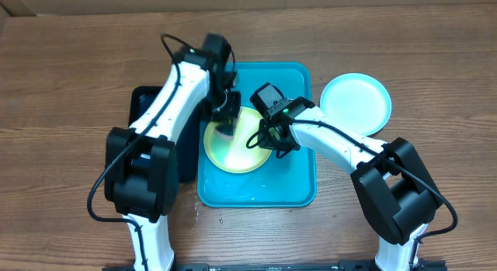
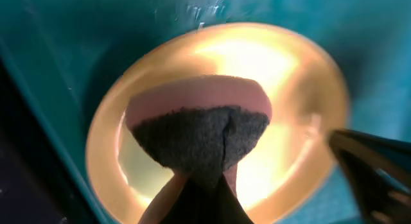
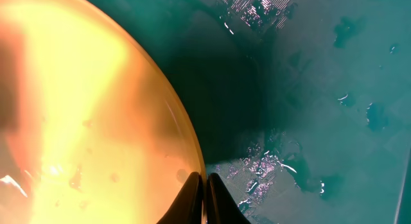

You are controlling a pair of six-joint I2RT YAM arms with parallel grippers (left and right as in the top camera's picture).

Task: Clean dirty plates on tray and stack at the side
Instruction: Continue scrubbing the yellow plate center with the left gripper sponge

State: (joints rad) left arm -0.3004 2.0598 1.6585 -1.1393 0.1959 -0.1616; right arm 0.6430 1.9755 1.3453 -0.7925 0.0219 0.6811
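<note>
A pale yellow-green plate (image 1: 241,156) lies in the bright blue tray (image 1: 289,178). My left gripper (image 1: 224,125) is shut on a pink sponge (image 2: 199,131), whose dark scouring face is held above the plate (image 2: 289,70). My right gripper (image 1: 269,139) is shut on the plate's right rim. In the right wrist view its fingers (image 3: 192,192) pinch the thin edge of the plate (image 3: 83,108). A light cyan plate (image 1: 356,102) rests on the table to the right of the tray.
A black tray (image 1: 146,108) sits left of the blue tray, partly under my left arm. The blue tray's floor (image 3: 321,89) is wet with droplets and streaks. Wooden tabletop (image 1: 70,85) surrounds both trays.
</note>
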